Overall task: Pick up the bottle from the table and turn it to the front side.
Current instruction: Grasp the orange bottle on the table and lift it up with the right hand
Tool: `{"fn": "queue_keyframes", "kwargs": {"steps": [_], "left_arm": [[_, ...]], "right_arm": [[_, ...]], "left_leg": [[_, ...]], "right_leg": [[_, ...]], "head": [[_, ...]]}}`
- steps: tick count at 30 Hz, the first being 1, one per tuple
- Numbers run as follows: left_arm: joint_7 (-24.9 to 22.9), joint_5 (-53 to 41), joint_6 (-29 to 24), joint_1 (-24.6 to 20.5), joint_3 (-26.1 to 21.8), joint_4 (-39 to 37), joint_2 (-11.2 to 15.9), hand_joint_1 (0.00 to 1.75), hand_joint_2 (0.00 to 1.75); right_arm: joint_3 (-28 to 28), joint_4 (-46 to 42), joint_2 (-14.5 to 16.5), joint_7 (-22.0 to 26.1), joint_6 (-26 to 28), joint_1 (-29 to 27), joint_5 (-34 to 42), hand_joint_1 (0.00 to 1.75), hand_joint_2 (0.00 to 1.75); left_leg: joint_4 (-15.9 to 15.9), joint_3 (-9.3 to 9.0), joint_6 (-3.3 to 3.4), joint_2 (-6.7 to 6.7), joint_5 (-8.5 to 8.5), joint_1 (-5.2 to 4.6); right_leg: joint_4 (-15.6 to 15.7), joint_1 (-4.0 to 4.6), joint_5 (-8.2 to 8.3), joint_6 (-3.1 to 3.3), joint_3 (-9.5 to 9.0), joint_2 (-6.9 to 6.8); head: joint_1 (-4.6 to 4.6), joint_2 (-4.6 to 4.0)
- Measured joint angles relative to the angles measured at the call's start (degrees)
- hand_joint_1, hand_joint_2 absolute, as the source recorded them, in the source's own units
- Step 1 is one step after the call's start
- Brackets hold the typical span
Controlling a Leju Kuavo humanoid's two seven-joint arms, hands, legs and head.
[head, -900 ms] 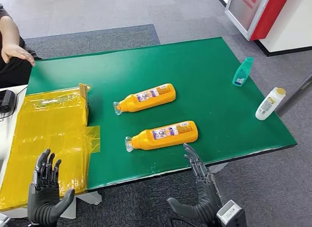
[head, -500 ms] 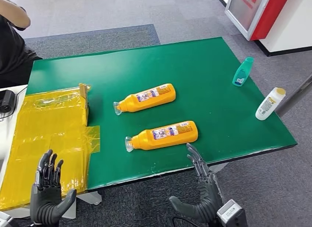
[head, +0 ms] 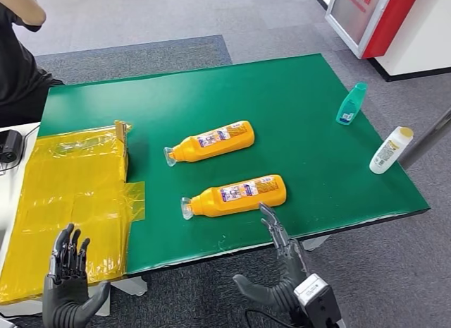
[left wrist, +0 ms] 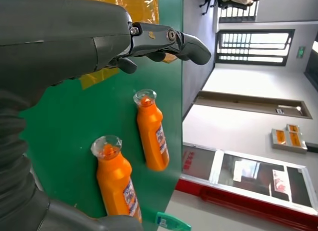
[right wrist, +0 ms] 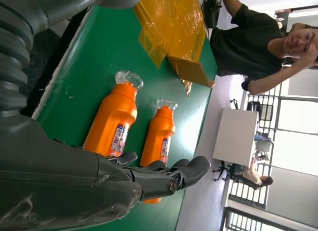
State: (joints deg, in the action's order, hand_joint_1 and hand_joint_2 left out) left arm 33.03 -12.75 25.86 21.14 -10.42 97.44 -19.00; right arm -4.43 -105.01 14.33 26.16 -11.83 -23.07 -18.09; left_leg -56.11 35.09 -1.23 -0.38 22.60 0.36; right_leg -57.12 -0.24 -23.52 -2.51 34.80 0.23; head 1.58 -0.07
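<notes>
Two orange bottles lie on their sides on the green table [head: 298, 102], clear caps pointing left. The nearer bottle [head: 237, 195] [left wrist: 118, 186] [right wrist: 111, 121] lies close to the front edge; the farther one [head: 213, 141] [left wrist: 152, 136] [right wrist: 159, 136] is behind it. My right hand [head: 279, 268] [right wrist: 112, 184] hovers open at the front edge, fingertips just short of the nearer bottle's body. My left hand [head: 68, 282] [left wrist: 123, 37] is open, fingers up, over the front of the yellow plastic sheet [head: 69, 194], holding nothing.
A teal bottle [head: 351, 103] and a white bottle with a yellow cap [head: 391, 149] stand near the table's right edge. A person in dark clothes [head: 18, 53] [right wrist: 259, 42] stands at the far left corner. A red and white stand [head: 372, 17] is at the back right.
My right hand has shifted left and forward toward the nearer orange bottle. My left hand has sunk slightly. The person has pulled their hand away from the table corner.
</notes>
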Motion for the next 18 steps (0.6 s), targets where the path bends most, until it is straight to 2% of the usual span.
{"fn": "queue_keyframes", "kwargs": {"steps": [5,10,14,18], "left_arm": [[0.87,-1.78,2.67,0.54,-1.81,0.0,-0.22,0.0,1.75],[2.77,-5.17,6.45,0.46,-5.69,-0.01,-0.6,0.0,1.75],[3.76,-7.55,6.43,-0.33,-6.26,-0.43,-0.47,0.0,1.75],[4.08,-7.67,4.53,-1.56,-5.49,-1.5,0.26,0.0,1.75]], "right_arm": [[-1.74,0.9,-0.96,-1.74,4.18,0.75,-2.38,0.0,1.75],[-4.6,1.03,-3.01,-9.55,10.65,5.03,-13.95,0.0,1.75],[-6.11,1.24,-4.47,-16.45,10.98,10.53,-22.4,0.0,1.75],[-6.49,2.98,-5.58,-21.28,10.23,16.71,-30.0,0.0,1.75]], "left_leg": [[0.0,0.01,0.0,0.0,0.0,0.0],[0.0,-0.01,0.0,0.01,-0.03,0.0],[0.0,-0.01,0.02,0.01,-0.1,0.0],[0.0,-0.01,0.0,0.01,-0.17,0.0]], "right_leg": [[0.0,0.0,0.0,0.0,-0.01,0.01],[0.0,0.0,0.03,0.0,0.0,0.01],[0.0,0.0,0.12,0.02,0.0,0.01],[0.0,0.0,0.19,0.04,0.0,0.01]], "head": [[0.0,0.0],[-0.01,0.0],[-0.01,0.0],[-0.01,0.0]]}}
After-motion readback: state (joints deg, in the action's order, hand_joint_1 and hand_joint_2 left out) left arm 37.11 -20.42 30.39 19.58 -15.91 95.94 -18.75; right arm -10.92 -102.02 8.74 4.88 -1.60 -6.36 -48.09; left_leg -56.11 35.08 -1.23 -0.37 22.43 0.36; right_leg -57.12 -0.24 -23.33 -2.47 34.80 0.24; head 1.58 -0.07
